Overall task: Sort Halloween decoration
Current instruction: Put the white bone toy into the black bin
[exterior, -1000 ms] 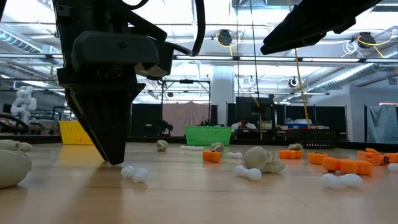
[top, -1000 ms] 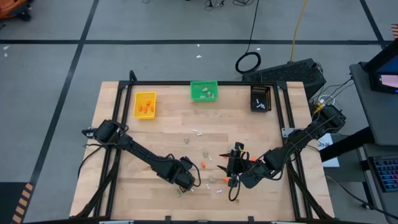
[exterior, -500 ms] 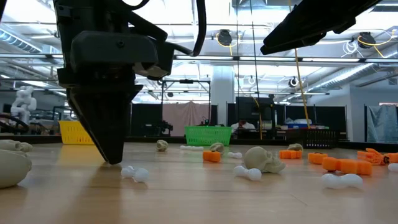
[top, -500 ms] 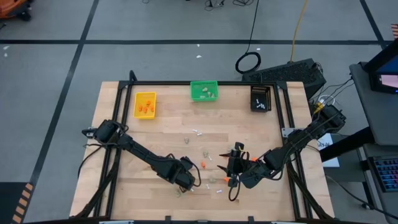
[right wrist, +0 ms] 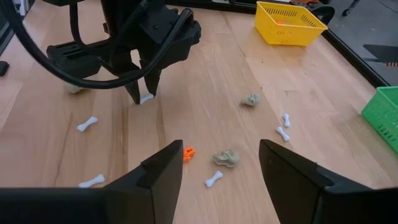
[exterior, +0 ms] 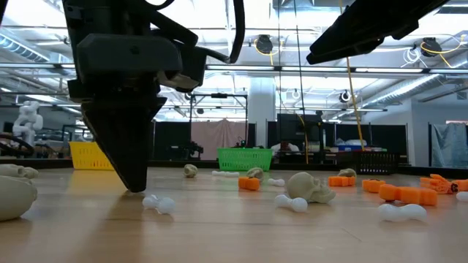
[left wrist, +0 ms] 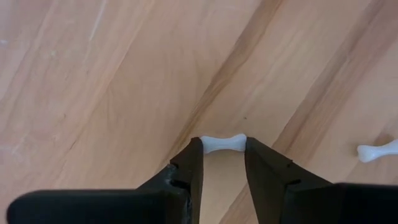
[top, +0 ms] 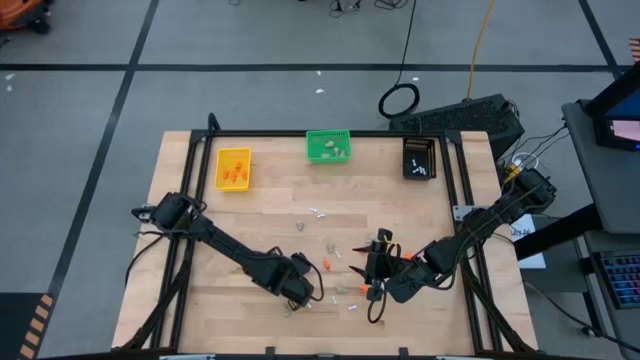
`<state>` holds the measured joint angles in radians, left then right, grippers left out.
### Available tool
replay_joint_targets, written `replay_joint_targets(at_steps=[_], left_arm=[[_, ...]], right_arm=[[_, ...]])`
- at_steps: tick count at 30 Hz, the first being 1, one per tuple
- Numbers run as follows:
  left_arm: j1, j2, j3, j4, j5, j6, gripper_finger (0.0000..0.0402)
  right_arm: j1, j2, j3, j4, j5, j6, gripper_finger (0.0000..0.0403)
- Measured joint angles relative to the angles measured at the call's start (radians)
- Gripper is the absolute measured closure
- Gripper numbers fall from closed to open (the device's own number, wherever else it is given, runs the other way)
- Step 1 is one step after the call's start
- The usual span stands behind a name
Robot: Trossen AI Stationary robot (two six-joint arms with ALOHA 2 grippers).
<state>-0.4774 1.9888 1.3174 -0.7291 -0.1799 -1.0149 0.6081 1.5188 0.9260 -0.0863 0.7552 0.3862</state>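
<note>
My left gripper (left wrist: 222, 149) points down at the wood near the table's front, and a small white stick (left wrist: 222, 144) lies between its fingertips. The right wrist view shows this gripper (right wrist: 142, 96) from farther off. My right gripper (right wrist: 221, 171) hovers open over the middle of the table (top: 280, 210), with nothing between its fingers. Loose pieces lie flat on the wood: an orange bit (right wrist: 188, 152), beige lumps (right wrist: 226, 158) (right wrist: 250, 99), and more white sticks (right wrist: 87, 123) (right wrist: 214, 179) (right wrist: 284, 134). My left gripper has the white stick between its two fingertips, one on each knobbed end (left wrist: 205, 144), so the stick spans the gap. The fingers come from above and point steeply down. The stick lies flat on the table.
Three small bins stand along the far edge: yellow (top: 233, 168), green (top: 328, 146) and black (top: 419, 157). Another white stick (left wrist: 379, 150) lies close beside the left gripper. More orange and white pieces (exterior: 406, 194) are scattered to the right in the low view.
</note>
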Motion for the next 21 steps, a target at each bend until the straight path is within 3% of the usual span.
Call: replay_joint_targets(at_steps=[21], left_arm=[[-0.025, -0.004, 0.013, 0.014, 0.029, 0.147, 0.0302]], right_arm=[[0.04, 0.0, 0.0, -0.001, -0.08, 0.065, 0.0206]])
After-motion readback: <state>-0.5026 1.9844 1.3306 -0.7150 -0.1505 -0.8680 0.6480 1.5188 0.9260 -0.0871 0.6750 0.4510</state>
